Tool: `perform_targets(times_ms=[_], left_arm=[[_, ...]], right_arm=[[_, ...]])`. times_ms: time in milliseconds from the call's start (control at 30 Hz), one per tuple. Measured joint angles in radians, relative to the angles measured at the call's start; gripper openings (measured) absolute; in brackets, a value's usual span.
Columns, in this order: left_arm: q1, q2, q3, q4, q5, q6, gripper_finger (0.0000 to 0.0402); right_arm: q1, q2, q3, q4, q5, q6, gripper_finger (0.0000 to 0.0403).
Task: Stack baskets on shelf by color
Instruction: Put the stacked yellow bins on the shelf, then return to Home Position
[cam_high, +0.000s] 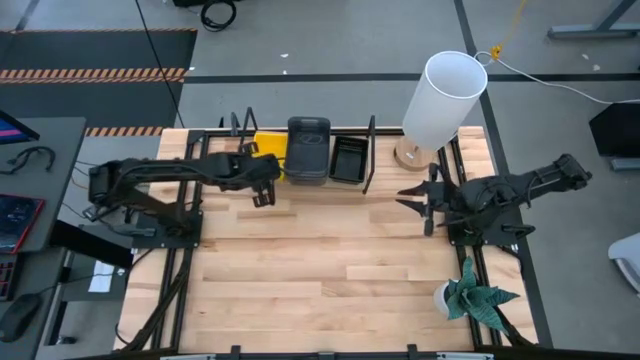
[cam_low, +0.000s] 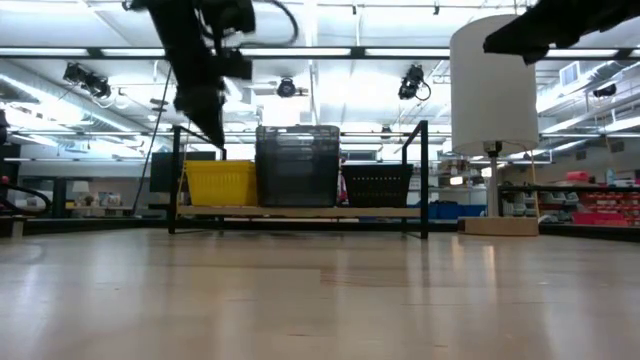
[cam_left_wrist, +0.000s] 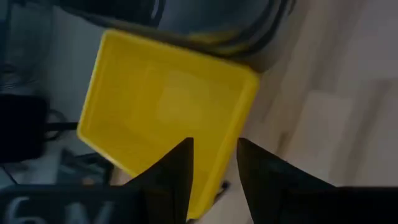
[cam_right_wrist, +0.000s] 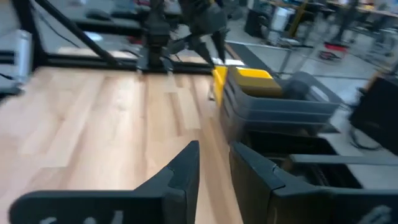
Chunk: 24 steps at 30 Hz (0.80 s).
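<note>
The shelf (cam_low: 300, 211) stands at the table's far edge and carries three groups of baskets. A yellow basket (cam_high: 270, 150) sits on its left part, a stack of dark grey baskets (cam_high: 308, 148) in the middle, and a black slotted basket (cam_high: 348, 158) on the right. My left gripper (cam_high: 262, 195) hovers open above the near rim of the yellow basket (cam_left_wrist: 161, 106), well over it in the low view (cam_low: 213, 135). My right gripper (cam_high: 405, 196) waits open over the table's right part, pointing left across the table.
A white cylindrical lamp (cam_high: 445, 95) on a wooden base stands right of the shelf, close to my right arm. A small potted plant (cam_high: 475, 300) sits at the table's near right corner. The shelf's black uprights (cam_high: 371, 150) rise beside the baskets.
</note>
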Motion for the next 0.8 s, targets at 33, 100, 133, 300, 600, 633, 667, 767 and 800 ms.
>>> perform_targets(times_ms=[33, 100, 133, 300, 600, 633, 667, 767, 800], left_arm=[[-0.001, -0.024, 0.0, 0.004, 0.024, -0.008, 0.013], [-0.001, -0.064, 0.0, 0.031, 0.095, -0.018, 0.013], [-0.001, -0.082, 0.0, 0.058, 0.138, -0.026, 0.0129], [-0.012, -0.152, -0.056, 0.25, 0.297, -0.032, 0.0126], [-0.04, -0.274, -0.257, 0.504, 0.349, -0.079, 0.0121], [-0.041, -0.292, -0.279, 0.527, 0.349, -0.089, 0.0121], [-0.044, -0.31, -0.3, 0.556, 0.35, -0.093, 0.0121], [-0.045, -0.374, -0.365, 0.621, 0.351, -0.115, 0.0121], [-0.045, -0.399, -0.387, 0.642, 0.35, -0.123, 0.0121]], right_arm=[[-0.014, -0.021, -0.007, 0.0, -0.033, -0.003, 0.009], [-0.038, -0.064, -0.028, 0.007, -0.091, -0.012, 0.0079], [-0.05, -0.088, -0.042, 0.011, -0.111, -0.017, 0.0074], [-0.089, -0.192, -0.107, 0.037, -0.162, -0.037, 0.0047], [-0.103, -0.316, -0.136, 0.059, -0.177, 0.011, 0.0022], [-0.103, -0.322, -0.136, 0.054, -0.177, 0.014, 0.002], [-0.103, -0.325, -0.136, 0.057, -0.178, 0.016, 0.0018], [-0.103, -0.328, -0.136, 0.062, -0.192, 0.038, 0.0012], [-0.103, -0.327, -0.137, 0.065, -0.197, 0.042, 0.0011]])
